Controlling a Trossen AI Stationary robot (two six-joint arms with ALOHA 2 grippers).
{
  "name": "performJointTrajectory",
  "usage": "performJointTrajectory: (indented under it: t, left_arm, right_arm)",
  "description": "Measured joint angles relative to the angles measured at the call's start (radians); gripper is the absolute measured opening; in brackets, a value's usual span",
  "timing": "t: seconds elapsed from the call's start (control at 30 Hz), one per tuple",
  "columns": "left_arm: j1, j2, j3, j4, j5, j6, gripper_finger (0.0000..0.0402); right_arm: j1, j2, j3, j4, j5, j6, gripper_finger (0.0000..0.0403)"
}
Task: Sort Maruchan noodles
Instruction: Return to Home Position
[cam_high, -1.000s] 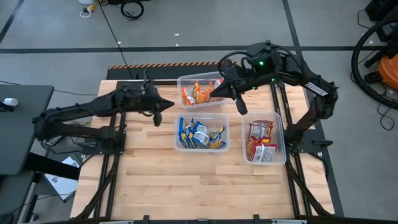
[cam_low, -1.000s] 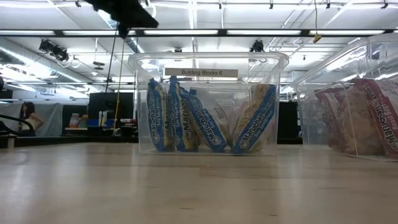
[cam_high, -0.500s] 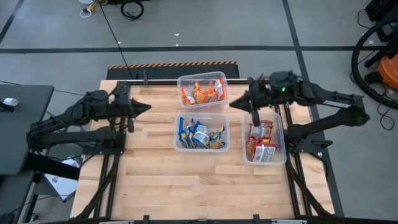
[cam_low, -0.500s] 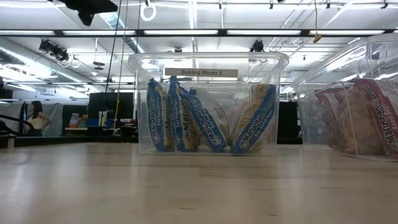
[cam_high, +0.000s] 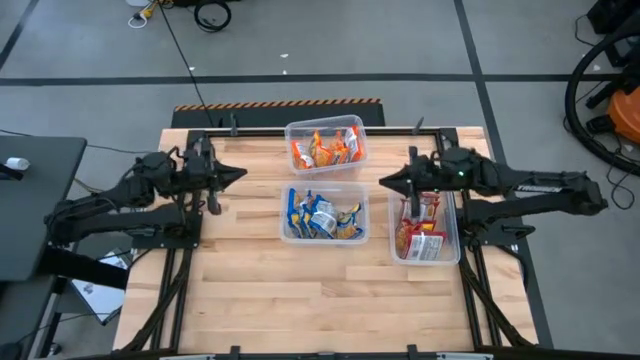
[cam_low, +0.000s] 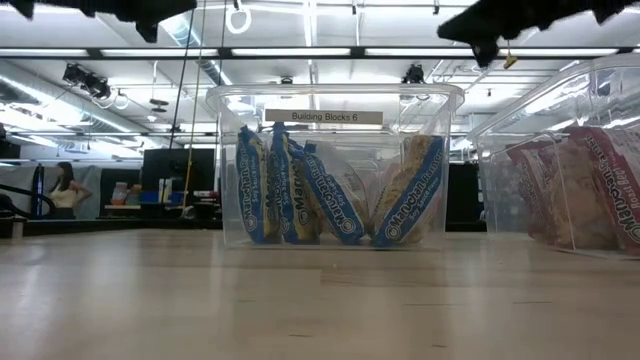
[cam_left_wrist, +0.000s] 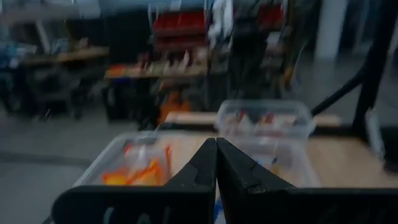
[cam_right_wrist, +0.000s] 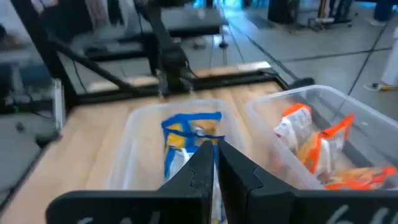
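Three clear tubs hold the noodle packets. The orange-yellow packets (cam_high: 325, 149) fill the far tub, the blue-silver ones (cam_high: 322, 215) stand in the middle tub, also shown in the low view (cam_low: 335, 195), and the red-white ones (cam_high: 421, 226) lie in the right tub. My left gripper (cam_high: 240, 172) hovers shut over the table's left part, pointing toward the tubs; its wrist view (cam_left_wrist: 216, 149) shows the fingertips together. My right gripper (cam_high: 384, 181) hovers shut between the middle and right tubs, empty (cam_right_wrist: 216, 146).
The three tubs take up the table's far and right-middle part; the bare wooden top (cam_high: 300, 290) stretches along the near side and the left. A label reading "Building Blocks 6" (cam_low: 323, 117) sits on the middle tub. A person stands far off in the room (cam_low: 66, 190).
Both arms have drawn back. My right gripper has moved from over the far orange tub toward the table's right and near side, ending beside the right tub. My left gripper has pulled back from the table's middle toward its left edge.
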Motion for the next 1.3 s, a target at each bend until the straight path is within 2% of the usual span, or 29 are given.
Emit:
performJointTrajectory:
  t: [0.13, 0.27, 0.43, 0.6, 0.7, 0.77, 0.87, 0.97, 1.07, 1.13, 1.3]
  left_arm:
    - [0.000, -0.062, -0.139, 0.202, 0.027, -0.015, 0.0011]
    - [0.000, -0.132, -0.218, 0.201, 0.028, 0.005, 0.0011]
    - [0.000, -0.243, -0.294, 0.202, 0.057, 0.004, 0.0011]
    - [0.000, -0.380, -0.355, 0.133, 0.102, 0.002, 0.0011]
    - [0.000, -0.456, -0.362, 0.056, 0.060, 0.033, 0.0011]
    - [0.000, -0.463, -0.362, 0.017, 0.017, 0.035, 0.0011]
    - [0.000, -0.452, -0.372, 0.011, 0.003, -0.007, 0.0011]
    - [-0.007, -0.444, -0.437, 0.057, -0.012, -0.112, 0.0011]
    - [-0.031, -0.434, -0.534, 0.308, -0.032, -0.129, 0.0011]
    - [-0.057, -0.433, -0.579, 0.401, -0.064, -0.105, 0.0011]
    - [-0.140, -0.432, -0.579, 0.359, -0.106, -0.088, 0.0011]
  right_arm:
    - [0.004, -0.158, -0.132, 0.115, 0.036, 0.043, 0.0024]
    - [0.032, -0.317, -0.219, 0.098, 0.077, 0.059, 0.0021]
    - [0.103, -0.447, -0.254, -0.033, 0.108, 0.066, 0.0013]
    - [0.168, -0.547, -0.273, -0.041, 0.041, 0.042, 0.0011]
    - [0.183, -0.649, -0.310, -0.023, -0.059, -0.028, 0.0016]
    - [0.187, -0.723, -0.340, 0.001, -0.085, -0.031, 0.0017]
    - [0.187, -0.735, -0.372, 0.053, -0.103, -0.024, 0.0016]
    - [0.187, -0.716, -0.388, 0.106, -0.125, -0.017, 0.0013]
    - [0.187, -0.728, -0.428, 0.136, -0.122, 0.011, 0.0012]
    - [0.187, -0.738, -0.456, 0.192, -0.123, 0.030, 0.0012]
    - [0.187, -0.737, -0.524, 0.249, -0.131, 0.058, 0.0013]
